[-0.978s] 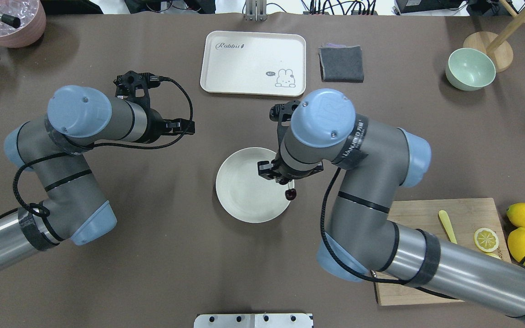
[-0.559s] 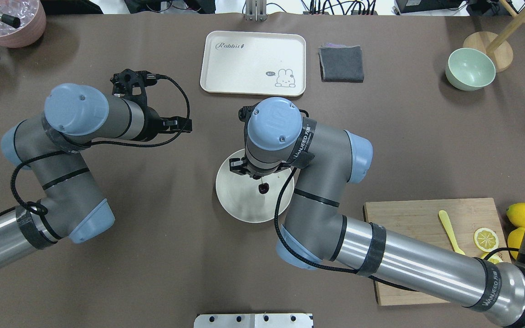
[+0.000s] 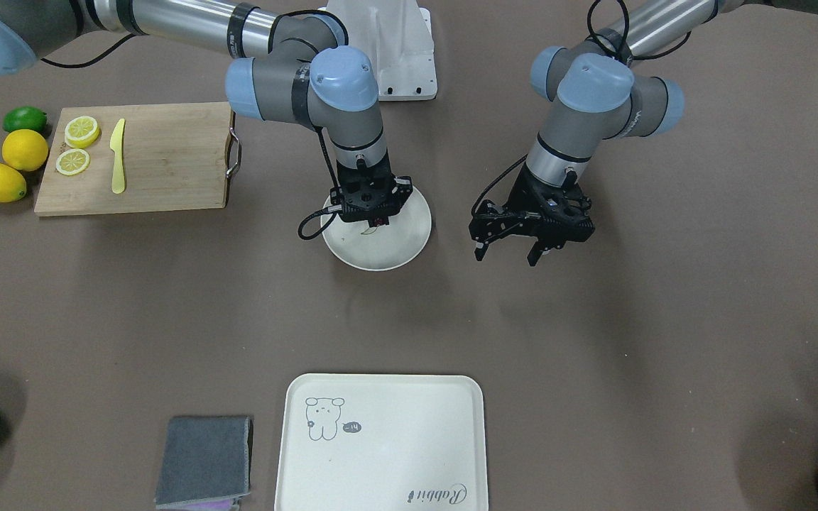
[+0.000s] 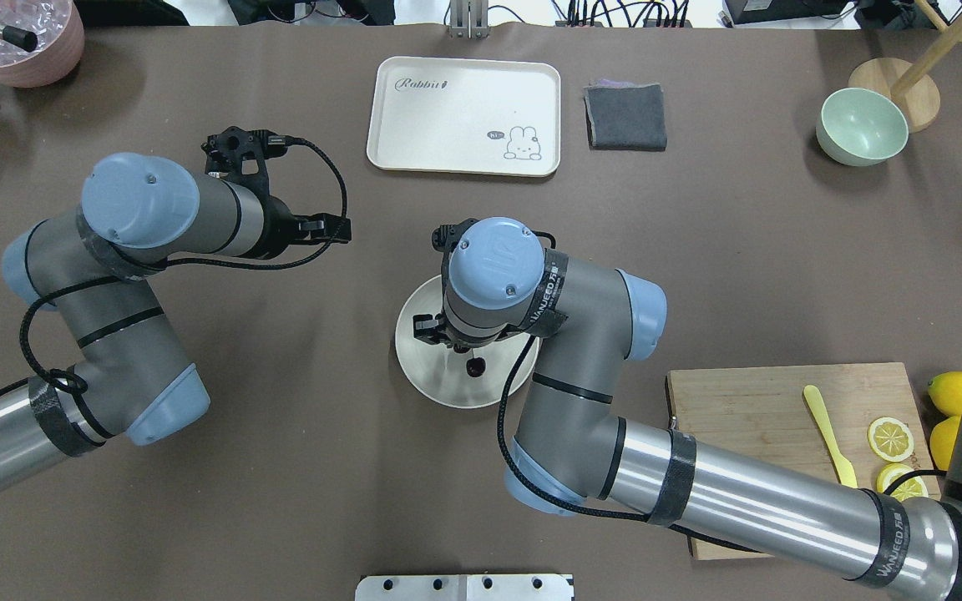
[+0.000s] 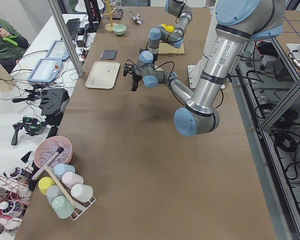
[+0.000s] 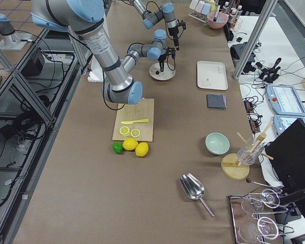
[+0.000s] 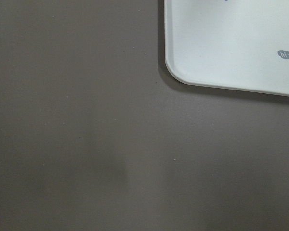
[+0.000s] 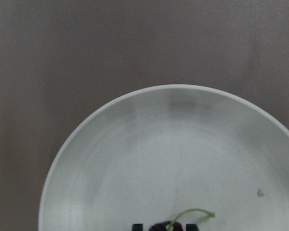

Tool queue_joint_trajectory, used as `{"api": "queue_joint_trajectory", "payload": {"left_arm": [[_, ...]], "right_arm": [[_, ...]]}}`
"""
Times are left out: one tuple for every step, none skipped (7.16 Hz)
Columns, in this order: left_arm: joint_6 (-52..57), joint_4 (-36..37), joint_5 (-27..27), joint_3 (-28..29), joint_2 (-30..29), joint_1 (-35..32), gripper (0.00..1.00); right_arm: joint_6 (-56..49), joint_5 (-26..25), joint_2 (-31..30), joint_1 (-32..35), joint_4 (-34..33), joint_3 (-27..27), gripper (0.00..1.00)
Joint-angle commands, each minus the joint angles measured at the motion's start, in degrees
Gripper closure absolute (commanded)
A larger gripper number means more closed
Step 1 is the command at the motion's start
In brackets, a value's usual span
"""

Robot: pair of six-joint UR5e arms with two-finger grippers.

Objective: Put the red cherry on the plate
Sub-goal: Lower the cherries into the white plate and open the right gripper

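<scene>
The right gripper point(image 3: 372, 213), opening on the red cherry point(image 4: 474, 366), lets it go low over the plate's point(image 4: 427, 380) middle, while the left gripper point(image 3: 506, 257) hangs open and empty, far left.

On my feed the surface point(image 4: 281, 467) reads as matt brown, paper-like sheeting. The plate point(image 4: 424, 369) looks smooth, faintly speckled and low-sheen, and the red cherry point(image 4: 475, 366) is glossy. The cutting board point(image 4: 748, 401) shows bare wood grain, and the grey cloth point(image 4: 625, 117) looks soft and matt.
</scene>
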Motion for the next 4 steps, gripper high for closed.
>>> {"api": "queue_joint_trajectory", "payload": {"left_arm": [[0.1, 0.0, -0.7, 1.6, -0.1, -0.7, 0.02], [0.2, 0.1, -1.1, 1.5, -0.1, -2.3, 0.02], [4.5, 0.5, -6.7, 1.5, 0.0, -5.1, 0.02], [9.4, 1.1, -12.8, 1.4, 1.2, -8.1, 0.02]], "right_arm": [[1.3, 0.6, -0.1, 2.3, -7.1, 4.5, 0.00], [-1.4, 3.0, -0.2, 5.6, -12.3, 8.5, 0.00], [-7.3, 8.5, -2.2, 10.9, -18.0, 12.5, 0.00], [-15.1, 11.7, -7.1, 17.0, -21.9, 17.3, 0.00]]}}
